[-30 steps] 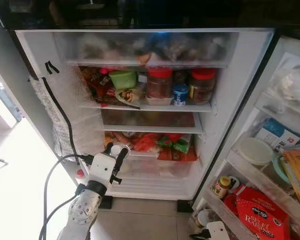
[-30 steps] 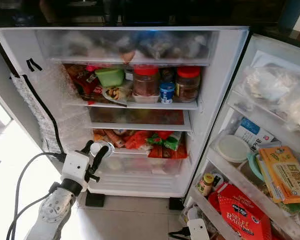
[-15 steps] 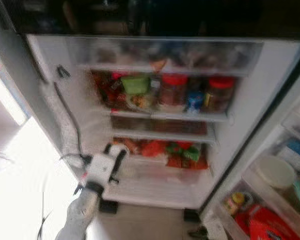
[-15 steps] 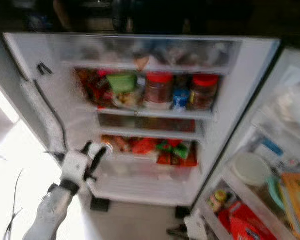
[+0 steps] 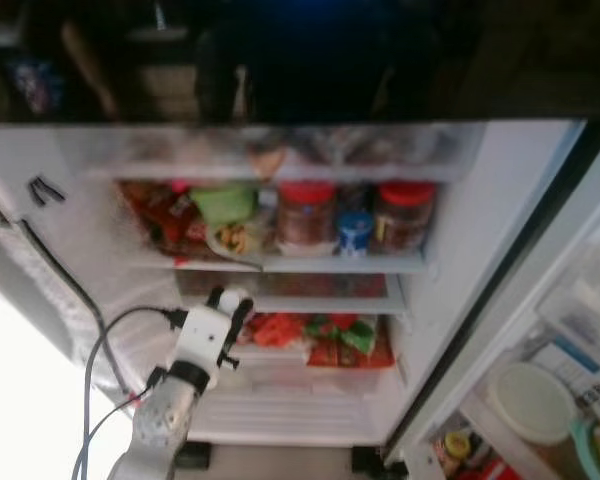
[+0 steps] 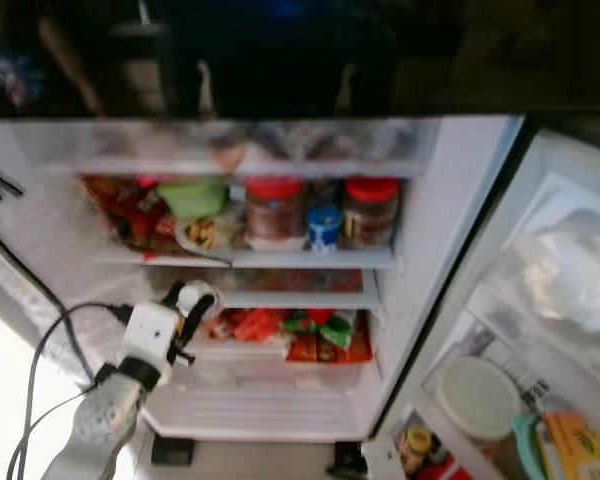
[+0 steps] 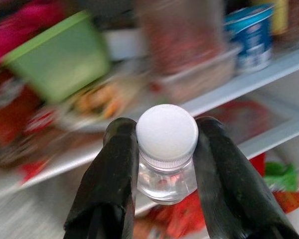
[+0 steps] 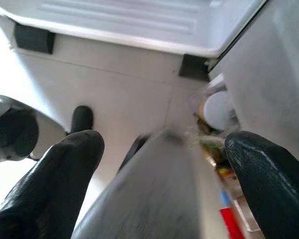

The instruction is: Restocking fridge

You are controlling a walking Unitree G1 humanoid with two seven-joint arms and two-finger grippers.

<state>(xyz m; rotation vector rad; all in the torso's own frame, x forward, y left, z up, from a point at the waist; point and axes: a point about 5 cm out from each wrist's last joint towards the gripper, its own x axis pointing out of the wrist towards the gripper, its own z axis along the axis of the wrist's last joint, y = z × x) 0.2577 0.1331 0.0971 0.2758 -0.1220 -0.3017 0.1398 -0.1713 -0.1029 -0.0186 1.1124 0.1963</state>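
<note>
My left gripper (image 5: 230, 303) is shut on a small clear bottle with a white cap (image 7: 167, 144). One black finger (image 7: 114, 169) presses on each side of the bottle's neck. The gripper holds it upright in front of the open fridge, just above the left of the shelf with red and green packets (image 5: 325, 335). Above it, the glass shelf (image 5: 310, 265) carries a green tub (image 5: 223, 203), two red-lidded jars (image 5: 305, 215) and a blue cup (image 5: 355, 232). My right gripper (image 8: 162, 149) hangs open low by the fridge's foot.
The open fridge door on the right has shelves with a white lidded bowl (image 5: 525, 400) and packets. A black cable (image 5: 75, 290) runs down the fridge's left wall. A clear drawer (image 5: 280, 150) fills the top. Pale floor tiles (image 8: 114, 99) lie below.
The camera has tilted up and the picture has shifted. Against the fridge, my left gripper with the bottle has risen from level with the packet shelf to just above it.
</note>
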